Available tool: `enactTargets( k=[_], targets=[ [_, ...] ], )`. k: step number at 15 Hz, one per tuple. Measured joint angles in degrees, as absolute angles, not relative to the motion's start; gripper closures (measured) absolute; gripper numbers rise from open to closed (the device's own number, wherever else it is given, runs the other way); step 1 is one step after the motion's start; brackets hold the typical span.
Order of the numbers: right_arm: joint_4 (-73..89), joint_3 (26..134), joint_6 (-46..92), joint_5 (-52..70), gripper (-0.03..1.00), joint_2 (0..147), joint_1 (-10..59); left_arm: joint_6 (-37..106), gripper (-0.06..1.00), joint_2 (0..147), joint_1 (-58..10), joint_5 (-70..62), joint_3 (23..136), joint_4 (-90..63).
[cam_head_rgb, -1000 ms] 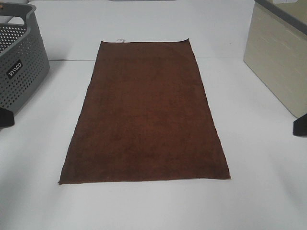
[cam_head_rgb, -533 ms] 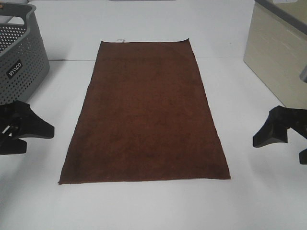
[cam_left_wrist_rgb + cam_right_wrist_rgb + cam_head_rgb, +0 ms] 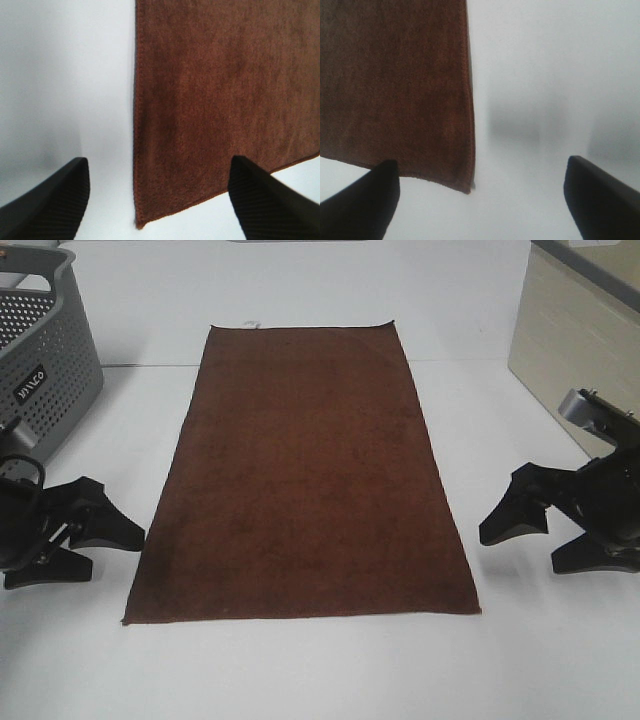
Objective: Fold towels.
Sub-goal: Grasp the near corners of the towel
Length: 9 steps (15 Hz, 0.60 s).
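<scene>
The dark reddish-brown towel (image 3: pixel 310 470) lies flat and fully spread on the white table, long side running away from me, with a small white tag (image 3: pixel 250 323) at its far short edge. My left gripper (image 3: pixel 117 555) is open and empty, just left of the towel's near left corner. My right gripper (image 3: pixel 518 553) is open and empty, just right of the near right corner. In the left wrist view the open gripper (image 3: pixel 158 162) straddles the towel's (image 3: pixel 225 90) side hem near the corner. In the right wrist view the open gripper (image 3: pixel 481 162) stands beside the towel's (image 3: pixel 390 75) corner.
A grey perforated basket (image 3: pixel 40 370) stands at the far left of the table. A beige box (image 3: pixel 580 370) stands at the far right. Bare white table (image 3: pixel 320 670) surrounds the towel.
Both arms have come into view from the sides and moved inward toward the towel's near corners. The towel has not moved.
</scene>
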State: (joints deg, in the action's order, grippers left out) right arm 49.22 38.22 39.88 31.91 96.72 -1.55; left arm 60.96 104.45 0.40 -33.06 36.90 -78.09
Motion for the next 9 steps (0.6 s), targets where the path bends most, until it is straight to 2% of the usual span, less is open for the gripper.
enactTargets(
  k=[3, 5, 9],
  targets=[
    [53.2, 38.9, 44.7, 31.7, 0.21, 100.0, -0.9, 62.6, 0.21, 106.6, -3.4, -31.4, 36.9, -80.2],
    [53.7, 40.1, 46.2, 30.3, 0.23, 101.9, 2.9, 62.7, 0.22, 107.3, -5.2, -30.5, 37.0, -82.3],
    [55.8, 42.3, 46.5, 27.7, 0.24, 106.0, 8.2, 63.7, 0.36, 109.7, -8.9, -30.0, 39.5, -83.9]
  ],
)
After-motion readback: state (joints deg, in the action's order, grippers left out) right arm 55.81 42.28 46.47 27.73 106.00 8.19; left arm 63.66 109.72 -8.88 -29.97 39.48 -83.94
